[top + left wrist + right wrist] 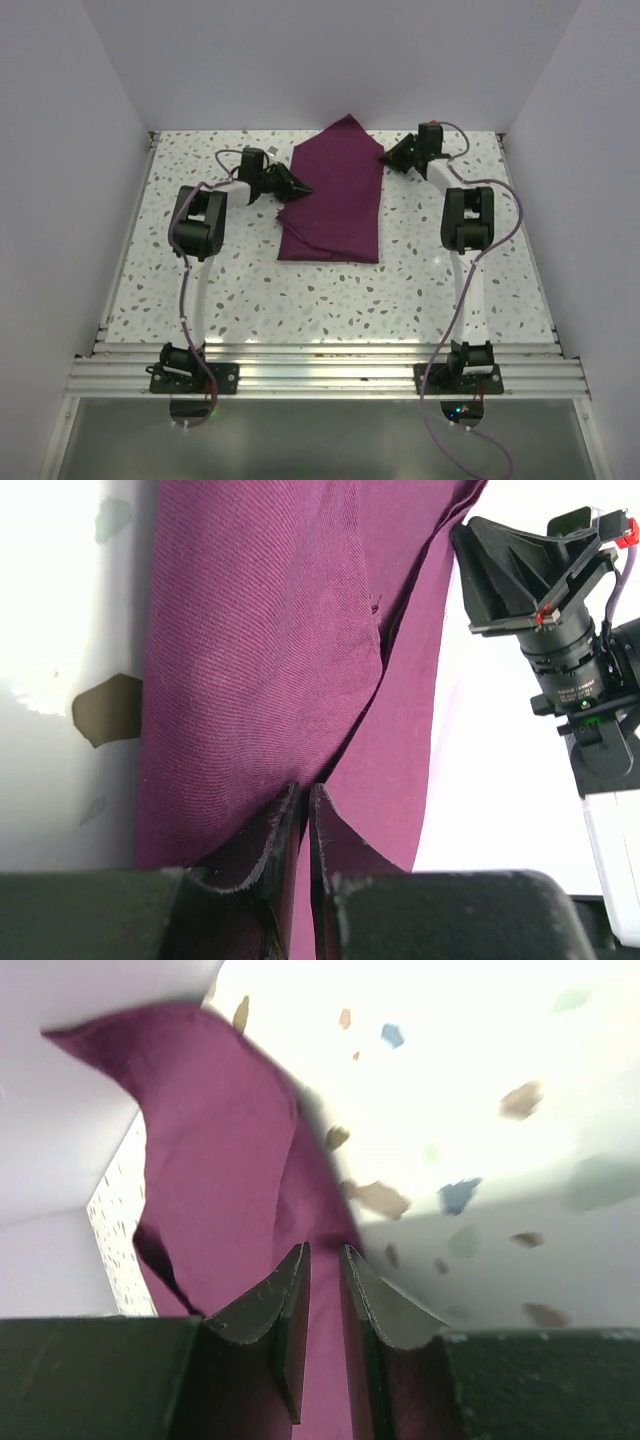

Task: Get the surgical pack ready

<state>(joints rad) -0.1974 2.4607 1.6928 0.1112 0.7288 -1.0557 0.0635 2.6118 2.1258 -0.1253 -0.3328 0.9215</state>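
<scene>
The surgical pack shows as a plum-purple cloth (335, 195) folded into a long shape at the back middle of the speckled table (230, 280). My left gripper (300, 187) is at the cloth's left edge. In the left wrist view the cloth (260, 660) runs as a raised fold into my left gripper (305, 790), whose jaws are pinched on it. My right gripper (388, 158) is at the cloth's far right corner. In the right wrist view my right gripper (322, 1252) has its jaws a little apart over the cloth (220, 1160), which lies loose beneath them.
White walls (70, 150) close in the table on the left, back and right. The right arm's gripper (540, 580) shows just beyond the cloth's far edge in the left wrist view. An aluminium rail (320, 375) carries both arm bases at the near edge.
</scene>
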